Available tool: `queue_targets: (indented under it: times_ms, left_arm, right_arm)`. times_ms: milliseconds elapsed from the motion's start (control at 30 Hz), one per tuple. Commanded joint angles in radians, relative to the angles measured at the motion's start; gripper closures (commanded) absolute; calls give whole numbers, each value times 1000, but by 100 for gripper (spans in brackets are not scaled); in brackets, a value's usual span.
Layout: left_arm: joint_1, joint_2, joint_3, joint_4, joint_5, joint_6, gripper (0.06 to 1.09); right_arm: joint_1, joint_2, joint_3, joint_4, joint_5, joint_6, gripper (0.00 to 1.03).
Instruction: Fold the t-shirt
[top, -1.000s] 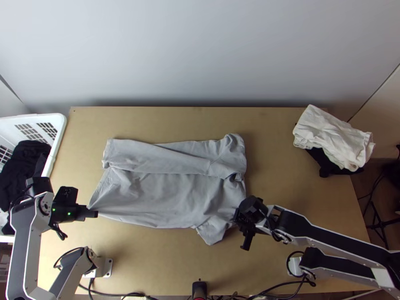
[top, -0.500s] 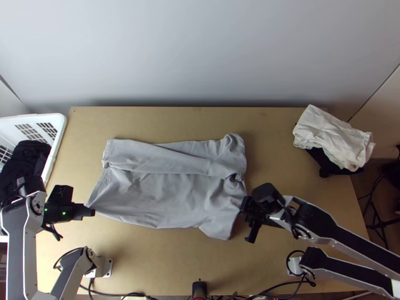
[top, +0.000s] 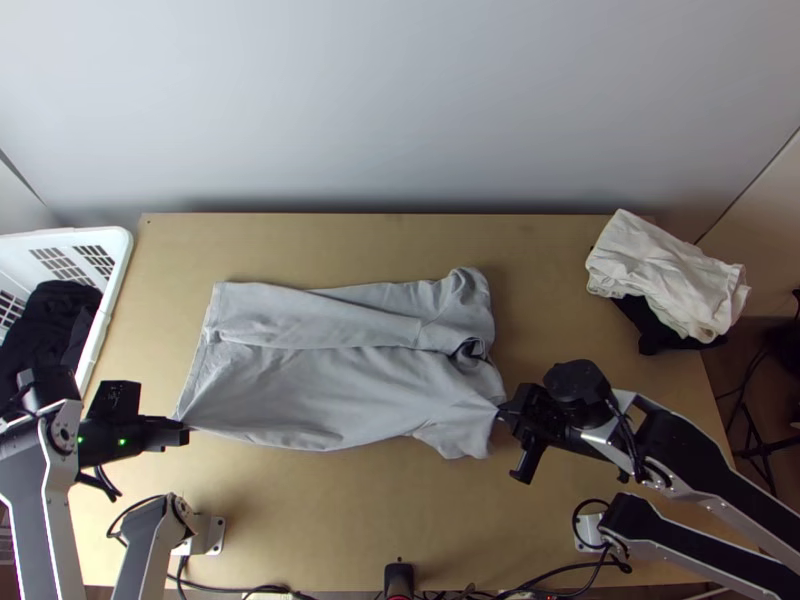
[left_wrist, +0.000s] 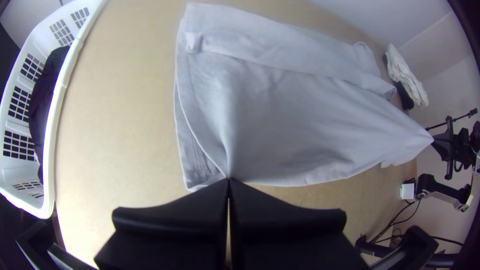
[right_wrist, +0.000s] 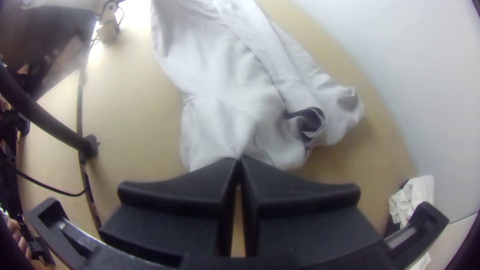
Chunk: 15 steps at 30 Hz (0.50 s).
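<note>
While you have both near corners pinched, the shirt is only as safe as those two small bites. It lies on the table between the arms, a long strip folded over along its far side, its near edge drawn taut. Your left gripper is closed on one corner, the cloth running to a point at its tips; your right gripper is closed on the other, with creases fanning out from it. Pull them farther apart and either corner could slip free, since each hold looks shallow. Beside the left pinch an under layer spreads out, and you can't tell whether it is caught too; if it isn't, lifting could bring up the top layer alone and skew the fold. Watch the loose flap by the right gripper as well: it hangs outside the straight line and might tuck under as you carry the edge over. The bunched opening near that end could leave a lump, so lift both sides evenly and slowly.
</note>
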Motion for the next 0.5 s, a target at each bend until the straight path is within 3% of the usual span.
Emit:
queue_targets:
  times_ms: [0, 267, 467]
  left_arm:
    - [-7, -107, 9, -13, 24, -53, 105]
    - [-24, -111, 10, 86, 41, -117, 105]
    - [-67, 33, 21, 239, 41, -127, 105]
  right_arm:
    - [-43, -25, 15, 16, -15, 12, 100]
    - [-152, 32, 6, 143, -98, 94, 100]
    - [-230, 138, 95, 163, -119, 117, 100]
